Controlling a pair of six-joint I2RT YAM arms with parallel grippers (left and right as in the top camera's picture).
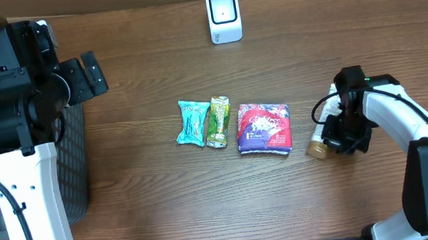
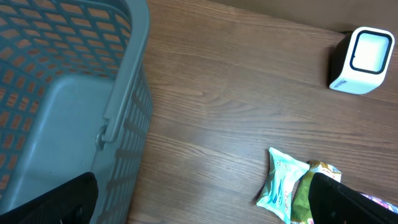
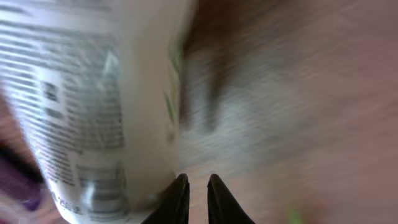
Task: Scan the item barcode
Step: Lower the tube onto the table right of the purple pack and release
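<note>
Right claw [image 3: 196, 180] nearly pinched, seemingly beside blurred white bottle [image 3: 93, 93], wooden table [image 3: 298, 93]

White printed bottle [image 3: 93, 93], teal packet [image 1: 193, 123], purple pouch [image 1: 263, 129]

Right wrist view blurred: white printed plastic bottle [image 3: 93, 106], label text unreadable. Overhead: its body mostly hidden beneath right gripper [image 1: 345, 133].

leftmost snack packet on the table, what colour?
Teal, with white print. The packet shows best in the overhead view.
</note>
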